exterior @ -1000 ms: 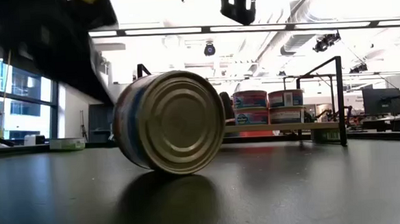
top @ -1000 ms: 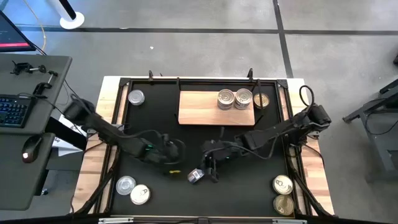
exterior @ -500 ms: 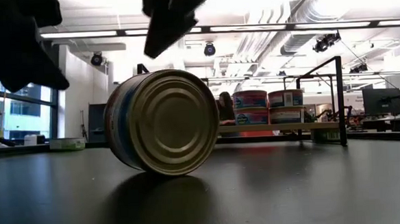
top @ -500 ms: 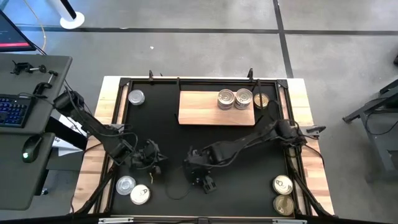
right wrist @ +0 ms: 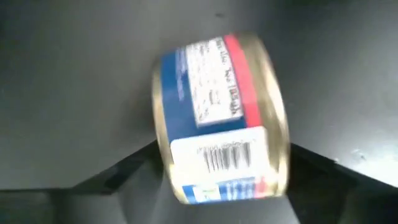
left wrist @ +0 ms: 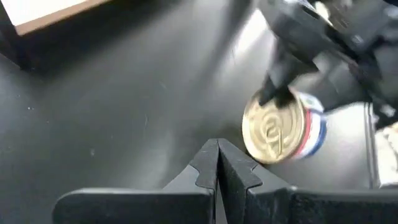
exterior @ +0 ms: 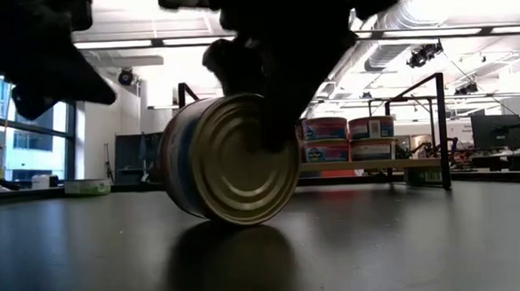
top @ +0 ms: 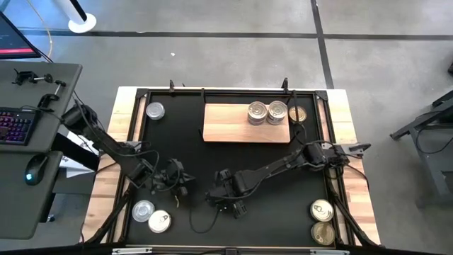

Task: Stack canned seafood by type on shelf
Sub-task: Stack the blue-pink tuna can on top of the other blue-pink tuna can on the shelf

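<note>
One tin of canned seafood (exterior: pixel 232 160) stands on its rim on the black mat, gold lid (left wrist: pixel 275 129) facing my left gripper and blue-and-red label (right wrist: pixel 214 106) turned up. My right gripper (top: pixel 225 200) hangs over it, open, one finger beside each flat end. My left gripper (left wrist: pixel 217 163) is shut and idle to the tin's left (top: pixel 175 185). The shelf (top: pixel 226 124), a pale wood board at the far side, carries two stacks of tins (exterior: pixel 326 140) (exterior: pixel 372 138), each two high. My right gripper comes at the tin from above, with one finger (right wrist: pixel 118 171) beside one flat end and the other finger (right wrist: pixel 317 165) beside the opposite end. I cannot tell whether either finger touches it. The tin rests on the mat on its rim.
A single tin (top: pixel 298 114) lies on the mat off the shelf's right end. Another tin (top: pixel 154 110) lies far left. There are two tins (top: pixel 144 210) (top: pixel 158 222) near left and two tins (top: pixel 322 210) (top: pixel 323 232) near right. A black frame (top: pixel 134 142) borders the mat.
My left gripper has drawn back toward the table's left edge, away from the tin. My right gripper has shifted toward the near left and come down over the tin. The tin has stayed on its rim and rolled slightly.
</note>
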